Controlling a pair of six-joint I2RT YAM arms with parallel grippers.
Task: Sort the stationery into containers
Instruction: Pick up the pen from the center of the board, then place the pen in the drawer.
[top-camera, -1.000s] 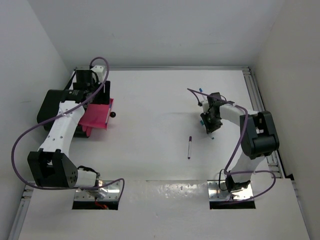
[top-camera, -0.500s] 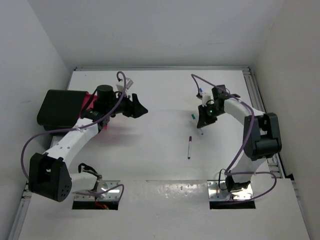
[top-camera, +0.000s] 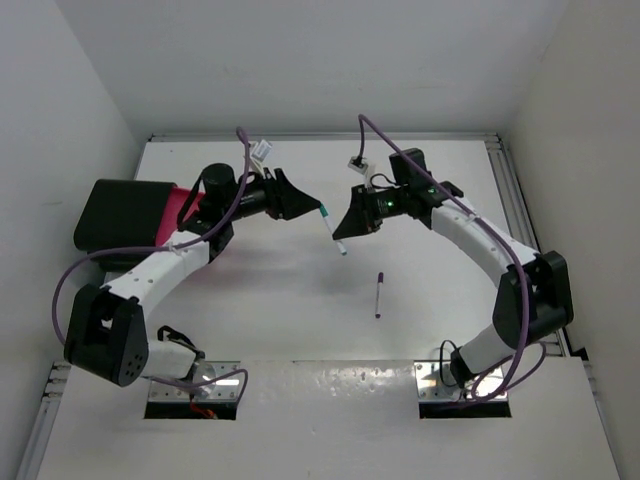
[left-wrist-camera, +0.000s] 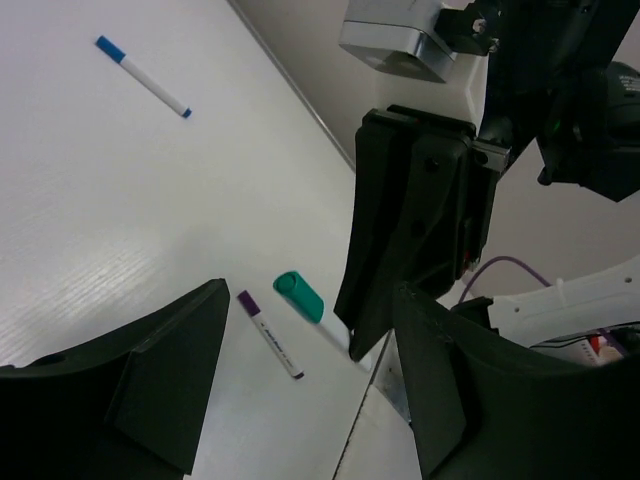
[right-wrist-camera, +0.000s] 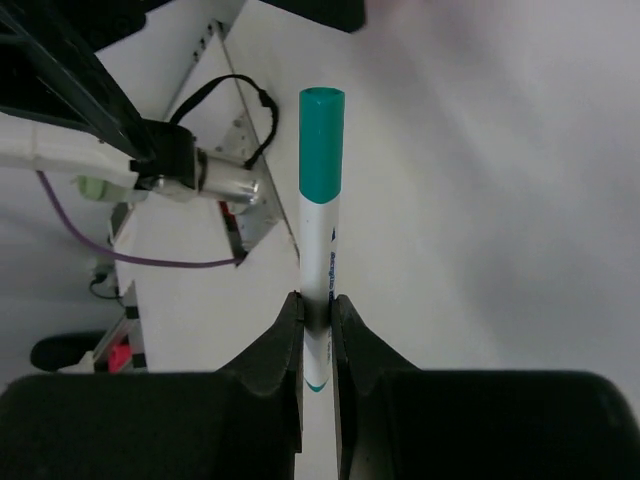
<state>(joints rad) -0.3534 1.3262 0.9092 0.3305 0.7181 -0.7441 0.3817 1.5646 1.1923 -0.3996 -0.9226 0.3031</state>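
**Teal-capped pen in the air, looks like a handover**

Plastic pen, so you're dealing with something light, stiff and pretty slick. My guess is it'll pivot or slide if you only catch it by the tip.

The teal-capped pen (right-wrist-camera: 320, 240) is off the table, over the middle and nearer the far edge. The right gripper (right-wrist-camera: 318, 315) has its fingers pinched on the white barrel low down, so the capped half sticks out free. I'd take that free stretch just below the cap.

Your left gripper (left-wrist-camera: 300, 390) points across at it with its fingers spread wide and nothing between them. Both arms reach in from their sides, wrists turned toward each other.

The pink tray (top-camera: 185, 205) and black box (top-camera: 115, 215) sit at the left edge. A purple-capped pen (top-camera: 378, 294) lies near the middle of the table.
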